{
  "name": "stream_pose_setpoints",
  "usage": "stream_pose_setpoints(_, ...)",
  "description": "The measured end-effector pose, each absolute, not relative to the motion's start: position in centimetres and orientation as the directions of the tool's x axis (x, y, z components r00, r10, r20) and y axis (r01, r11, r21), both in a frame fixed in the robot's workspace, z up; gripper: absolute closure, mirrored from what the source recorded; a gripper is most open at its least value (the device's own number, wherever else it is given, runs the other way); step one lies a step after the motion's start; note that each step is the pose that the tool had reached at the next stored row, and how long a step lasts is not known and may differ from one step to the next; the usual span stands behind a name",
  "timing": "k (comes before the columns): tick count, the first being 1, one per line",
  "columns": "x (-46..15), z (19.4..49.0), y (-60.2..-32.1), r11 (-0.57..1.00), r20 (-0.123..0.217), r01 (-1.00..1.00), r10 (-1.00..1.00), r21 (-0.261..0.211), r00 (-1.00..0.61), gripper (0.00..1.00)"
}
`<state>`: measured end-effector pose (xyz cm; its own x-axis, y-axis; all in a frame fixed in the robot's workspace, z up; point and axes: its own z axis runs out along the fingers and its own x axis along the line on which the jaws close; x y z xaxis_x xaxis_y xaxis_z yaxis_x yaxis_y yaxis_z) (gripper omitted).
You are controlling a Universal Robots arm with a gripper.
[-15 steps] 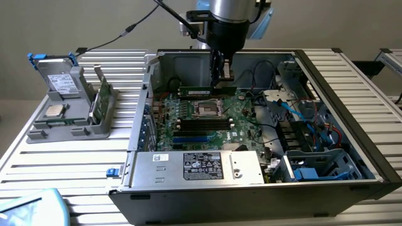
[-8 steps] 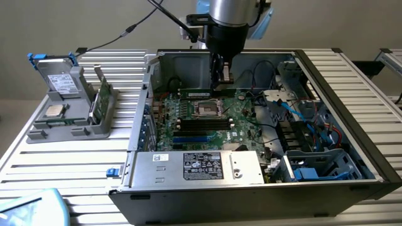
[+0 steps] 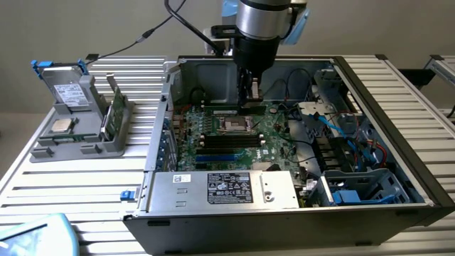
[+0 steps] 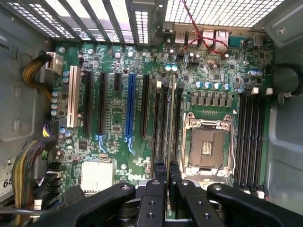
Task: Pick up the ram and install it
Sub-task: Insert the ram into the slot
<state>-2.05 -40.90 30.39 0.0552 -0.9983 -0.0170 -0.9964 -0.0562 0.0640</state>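
Gripper [image 4: 167, 166]: jaws nearly closed, pinching the ram [image 4: 171, 118] edge-on over the memory slots [image 4: 157, 118] beside the CPU socket [image 4: 208, 146]. I cannot tell whether it is seated. I judge the hazard to be misalignment, since a tilted or offset stick could jam or scrape the motherboard [image 4: 113, 123].

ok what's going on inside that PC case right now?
The Universal Robots arm is reaching down into the open PC case. Its end effector is shut on the ram, holding it on edge along the memory slots beside the empty CPU socket. I cannot tell whether the stick is seated yet. Outside the case, a drive and a processor chip sit in a grey holder.
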Motion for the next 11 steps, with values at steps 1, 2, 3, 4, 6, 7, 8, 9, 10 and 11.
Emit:
stream_pose_setpoints(1, -2.0, 30.2, -40.9, -0.056, -0.017, -0.996, -0.998, 0.064, 0.055, 0.86)
stream_pose_setpoints(2, -2.1, 30.0, -40.9, -0.056, -0.017, -0.996, -0.998, 0.064, 0.055, 0.86)
stream_pose_setpoints(3, -2.1, 29.9, -40.9, -0.056, -0.017, -0.996, -0.998, 0.064, 0.055, 0.86)
stream_pose_setpoints(4, -2.1, 29.7, -40.9, -0.056, -0.017, -0.996, -0.998, 0.064, 0.055, 0.86)
stream_pose_setpoints(6, -2.0, 29.3, -40.9, -0.056, -0.017, -0.996, -0.998, 0.064, 0.055, 0.86)
stream_pose_setpoints(7, -2.0, 29.1, -40.9, -0.056, -0.017, -0.996, -0.998, 0.064, 0.055, 0.86)
stream_pose_setpoints(8, -2.1, 28.9, -40.9, -0.056, -0.017, -0.996, -0.998, 0.064, 0.055, 0.86)
stream_pose_setpoints(9, -2.1, 28.8, -40.9, -0.056, -0.017, -0.996, -0.998, 0.064, 0.055, 0.86)
stream_pose_setpoints(10, -2.1, 28.6, -40.9, -0.056, -0.017, -0.996, -0.998, 0.064, 0.055, 0.86)
stream_pose_setpoints(11, -2.1, 28.4, -40.9, -0.056, -0.017, -0.996, -0.998, 0.064, 0.055, 0.86)
